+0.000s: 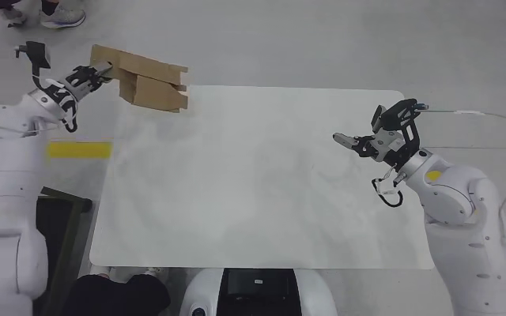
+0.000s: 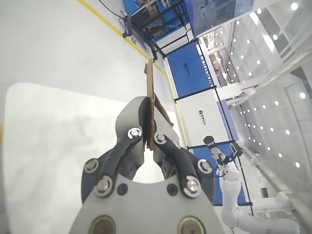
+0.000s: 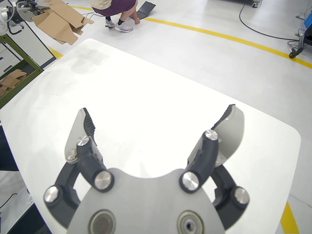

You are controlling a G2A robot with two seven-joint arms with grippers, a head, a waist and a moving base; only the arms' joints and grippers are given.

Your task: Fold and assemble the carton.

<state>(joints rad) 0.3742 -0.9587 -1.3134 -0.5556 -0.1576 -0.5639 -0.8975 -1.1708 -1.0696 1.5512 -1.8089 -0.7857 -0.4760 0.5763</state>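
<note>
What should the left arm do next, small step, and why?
Probably bring the left claw inward and lower, to set the flattened carton on the table. The claw is shut on the carton's edge, holding it in the air at the table's far corner, partly past the edge; the right claw, open and empty, is far across the table.

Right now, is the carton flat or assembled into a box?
Flat, unassembled. The carton hangs in the air as a collapsed sheet with loose flaps, one edge pinched in the left gripper.
</note>
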